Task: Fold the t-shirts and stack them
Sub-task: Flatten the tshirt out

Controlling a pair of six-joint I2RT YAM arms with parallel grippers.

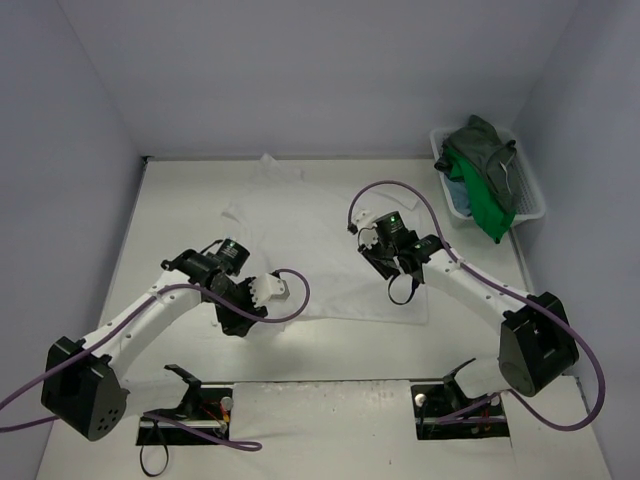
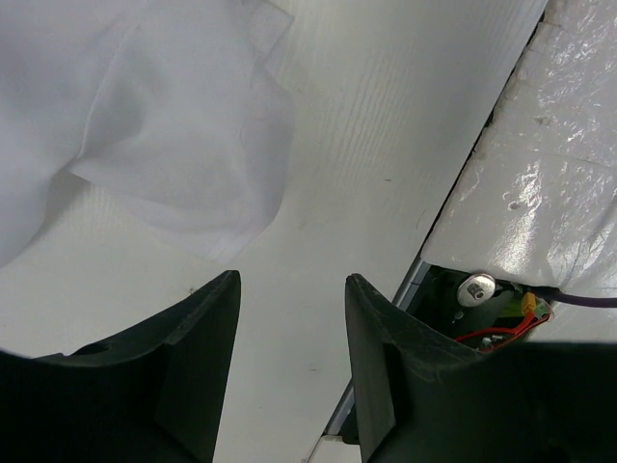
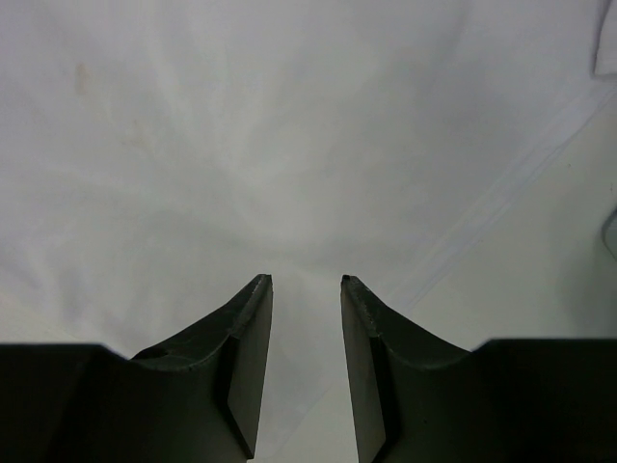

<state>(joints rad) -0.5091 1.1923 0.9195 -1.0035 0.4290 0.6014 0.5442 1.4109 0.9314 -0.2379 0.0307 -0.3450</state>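
Hovering by the flat white cloth t-shirt [image 1: 320, 250] mid-table, we seem placed to catch its edges for folding: left gripper [image 2: 289, 285] over tabletop [image 2: 366, 145] just beside its near-left edge, right gripper [image 3: 307, 282] over its right side, both jaws parted, empty. The white plastic mesh basket [image 1: 532, 190] far right holds a dark grey-green shirt [image 1: 485, 150], a bright green shirt [image 1: 487, 203] and a teal-blue shirt [image 1: 458, 195].

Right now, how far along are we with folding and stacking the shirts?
Nothing folded or stacked yet. In hand: the white t-shirt lies spread on the table; left fingers open beside its edge, right fingers open over it, neither gripping. Left: folding it, then the green shirt, grey-green shirt and blue shirt in the basket.
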